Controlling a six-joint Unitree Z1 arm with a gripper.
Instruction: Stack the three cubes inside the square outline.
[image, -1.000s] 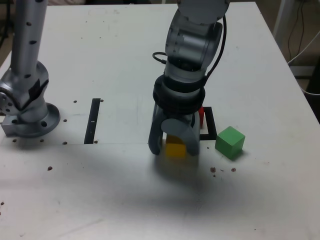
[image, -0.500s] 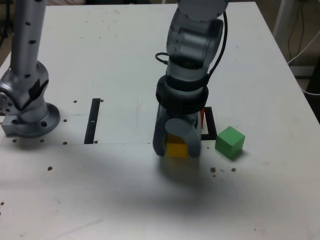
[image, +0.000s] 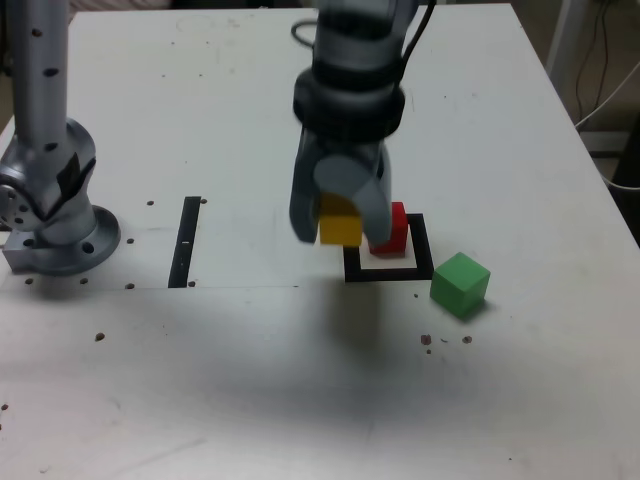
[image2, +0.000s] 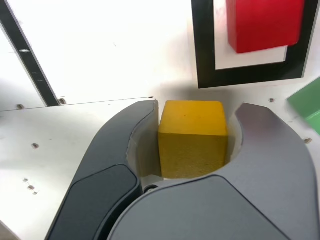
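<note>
The small green cube (image: 460, 284) sat on the white bench (image: 250, 380), just outside the black square outline (image: 424, 250). The grey fingers (image: 338, 225) clenched the yellow cube (image: 340, 226) aloft beside the red cube (image: 395, 228) inside it.

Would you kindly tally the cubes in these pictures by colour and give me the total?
Red cube: 1
Yellow cube: 1
Green cube: 1
Total: 3 cubes
</note>
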